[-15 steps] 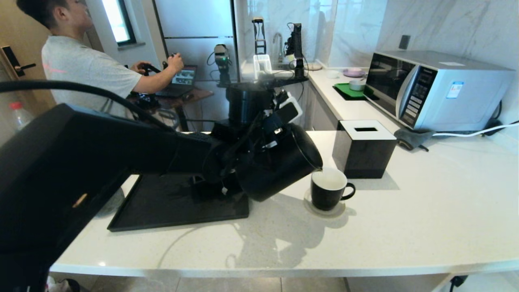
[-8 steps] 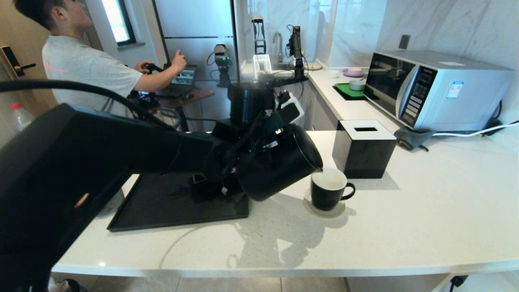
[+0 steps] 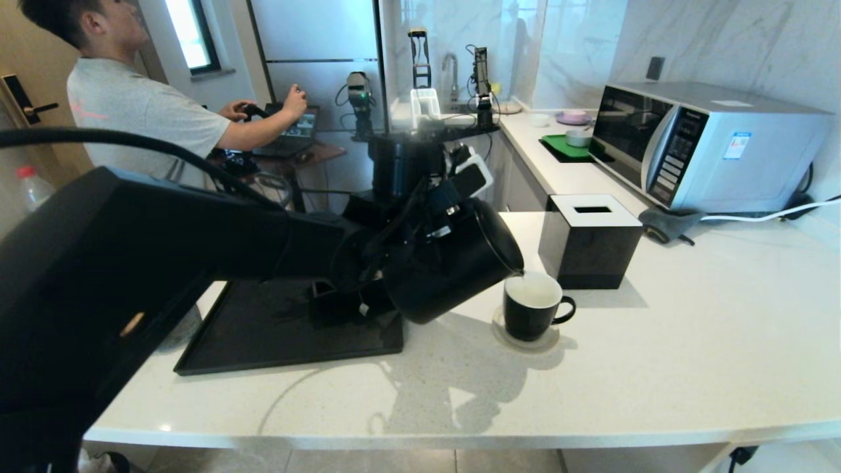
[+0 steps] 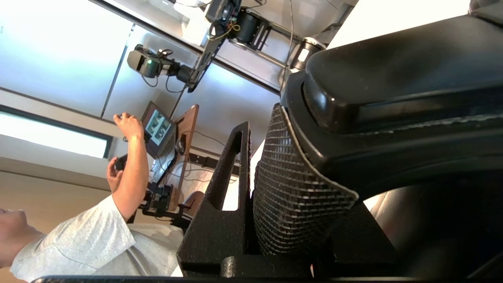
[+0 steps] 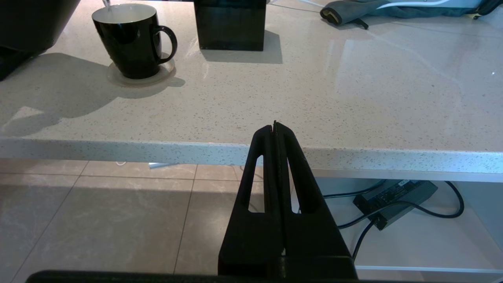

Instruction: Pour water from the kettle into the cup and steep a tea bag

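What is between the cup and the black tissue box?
Only bare counter separates the cup and tissue box, seen in the right wrist view.

Bright daylight, soft shadows, warped edges

My left gripper (image 3: 420, 226) holds the kettle (image 3: 453, 269) tilted over the tray (image 3: 263, 341), spout above the cup (image 3: 532, 305), which sits on a coaster (image 3: 525, 341) to the tray's right. Behind the cup stands the tissue box (image 3: 589, 240), the microwave (image 3: 703, 144) farther back right
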Available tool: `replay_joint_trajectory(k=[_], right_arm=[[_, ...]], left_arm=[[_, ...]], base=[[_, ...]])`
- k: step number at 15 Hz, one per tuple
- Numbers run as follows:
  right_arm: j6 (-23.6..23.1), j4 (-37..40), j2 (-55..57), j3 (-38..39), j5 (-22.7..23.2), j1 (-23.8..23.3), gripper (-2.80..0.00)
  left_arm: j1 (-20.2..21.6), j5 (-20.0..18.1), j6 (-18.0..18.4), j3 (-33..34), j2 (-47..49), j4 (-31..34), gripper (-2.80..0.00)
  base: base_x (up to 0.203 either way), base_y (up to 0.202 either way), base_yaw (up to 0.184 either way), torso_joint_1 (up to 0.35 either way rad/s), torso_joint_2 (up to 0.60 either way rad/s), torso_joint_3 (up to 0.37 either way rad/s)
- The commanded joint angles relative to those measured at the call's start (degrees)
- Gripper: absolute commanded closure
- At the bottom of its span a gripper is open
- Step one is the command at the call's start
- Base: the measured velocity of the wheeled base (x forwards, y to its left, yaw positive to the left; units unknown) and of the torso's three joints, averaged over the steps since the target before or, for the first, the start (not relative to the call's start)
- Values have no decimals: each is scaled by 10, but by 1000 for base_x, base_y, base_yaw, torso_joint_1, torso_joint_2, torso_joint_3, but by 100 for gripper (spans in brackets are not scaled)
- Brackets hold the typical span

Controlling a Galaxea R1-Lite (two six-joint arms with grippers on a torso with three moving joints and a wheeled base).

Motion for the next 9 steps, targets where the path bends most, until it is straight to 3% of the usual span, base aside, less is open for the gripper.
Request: replay_joint_trajectory(k=[1, 9], right_arm=[[0, 0, 1, 0, 0, 0, 0], [0, 0, 1, 0, 0, 0, 0]], left_arm=[[0, 1, 3, -1, 1, 0, 0], [-8, 1, 3, -12, 7, 12, 0]], base=[[0, 0, 0, 0, 0, 0], [0, 0, 0, 0, 0, 0]])
